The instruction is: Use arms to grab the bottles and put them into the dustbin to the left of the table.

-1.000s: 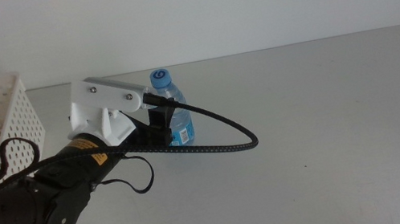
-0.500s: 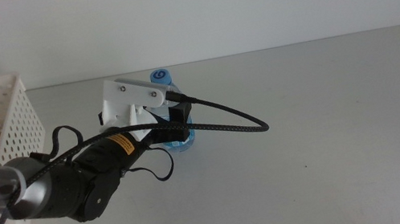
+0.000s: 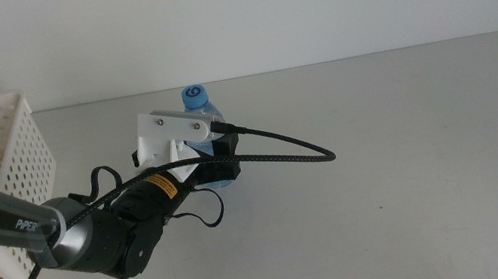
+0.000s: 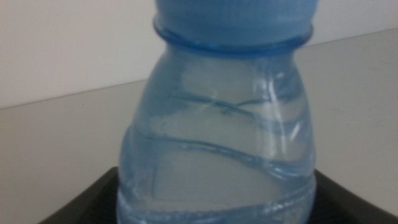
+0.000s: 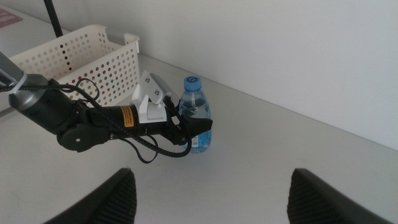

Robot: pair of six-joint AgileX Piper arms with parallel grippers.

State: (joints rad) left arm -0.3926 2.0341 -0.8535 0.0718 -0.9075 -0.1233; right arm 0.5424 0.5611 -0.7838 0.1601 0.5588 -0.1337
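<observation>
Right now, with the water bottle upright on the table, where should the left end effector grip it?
Grip the water bottle around its straight lower body, below the tapering shoulder, coming in level from the basket side. The left end effector already straddles it there.

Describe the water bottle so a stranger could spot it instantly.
Start at the white perforated dustbin at the table's left edge, then follow the left arm to its gripper. Between its fingers stands the water bottle: small, clear, blue-capped, the only bottle on the tabletop.
</observation>
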